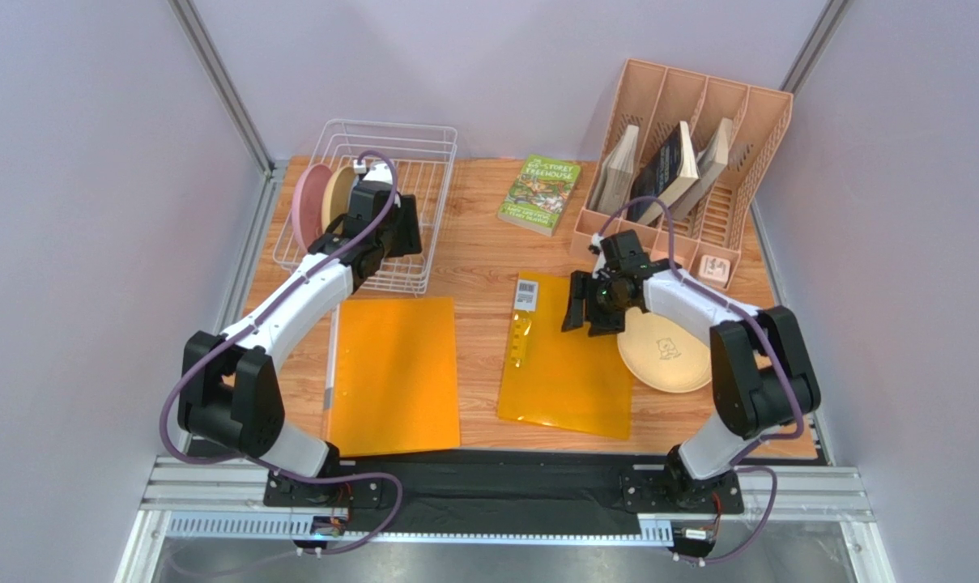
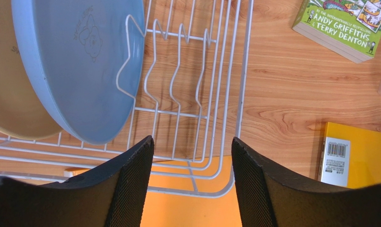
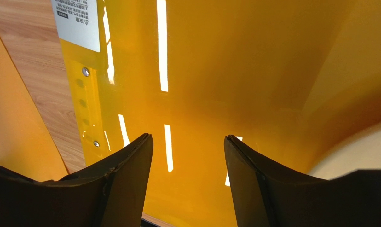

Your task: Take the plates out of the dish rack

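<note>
Inside the dish rack [image 1: 391, 158], at its left end, plates [image 1: 312, 204] are being held upright, blue plate [image 2: 78, 61] rightmost. Left gripper [image 2: 192, 182] and right gripper [image 3: 187, 182] jaws are being held apart, empty. Likely stiff, light, slick: top rim is being favoured for grip.

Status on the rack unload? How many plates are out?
Done: one cream plate lies on the table. In hand: nothing. The left gripper hangs over the dish rack, jaws open; the right gripper is open above the yellow folder. Left: pink plate, second cream plate and blue plate stand in the rack.
</note>
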Controlling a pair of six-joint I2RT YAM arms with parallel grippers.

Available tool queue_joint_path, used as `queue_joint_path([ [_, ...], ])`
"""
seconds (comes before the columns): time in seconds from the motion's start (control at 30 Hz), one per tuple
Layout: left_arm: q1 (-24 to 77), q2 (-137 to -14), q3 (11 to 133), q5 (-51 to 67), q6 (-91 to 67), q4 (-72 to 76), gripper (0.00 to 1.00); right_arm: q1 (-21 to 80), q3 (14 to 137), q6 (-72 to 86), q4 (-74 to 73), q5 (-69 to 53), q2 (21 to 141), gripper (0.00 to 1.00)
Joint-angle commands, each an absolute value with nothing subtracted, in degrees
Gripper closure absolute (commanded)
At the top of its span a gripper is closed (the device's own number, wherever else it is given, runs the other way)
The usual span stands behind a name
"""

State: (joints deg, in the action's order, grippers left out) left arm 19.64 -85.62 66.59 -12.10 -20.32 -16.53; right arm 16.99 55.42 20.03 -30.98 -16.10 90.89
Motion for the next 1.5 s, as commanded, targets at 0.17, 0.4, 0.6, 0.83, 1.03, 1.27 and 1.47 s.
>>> queue_joint_path([
  [0.17, 19.4, -83.8, 69.4, -13.8, -17.8, -17.3, 0.32, 21.0, 60.7, 19.6, -30.2, -16.9, 102.4, 0.38],
  [0.4, 17.4, -83.8, 69.3, -13.4, -17.8, -17.9, 0.31, 23.8, 61.8, 19.8, -27.8, -16.3, 106.3, 0.36],
  [0.6, 15.4, -84.6, 69.8, -12.8, -17.5, -17.4, 0.31, 24.4, 64.3, 19.2, -28.0, -17.1, 110.3, 0.35],
  [0.83, 13.7, -86.9, 69.5, -16.3, -16.4, -12.8, 0.31, 24.9, 65.9, 17.4, -27.6, -14.2, 107.3, 0.34],
  [1.03, 13.7, -88.0, 70.6, -25.7, -13.5, -9.9, 0.32, 25.3, 68.8, 16.8, -29.8, -13.5, 105.8, 0.34],
  [1.27, 13.7, -84.6, 70.6, -23.0, -11.3, -7.4, 0.35, 25.5, 70.6, 16.9, -30.6, -13.6, 107.0, 0.34],
  [1.47, 13.9, -83.1, 70.5, -25.0, -11.1, -7.8, 0.35, 25.5, 71.8, 16.7, -31.5, -13.8, 107.9, 0.34],
])
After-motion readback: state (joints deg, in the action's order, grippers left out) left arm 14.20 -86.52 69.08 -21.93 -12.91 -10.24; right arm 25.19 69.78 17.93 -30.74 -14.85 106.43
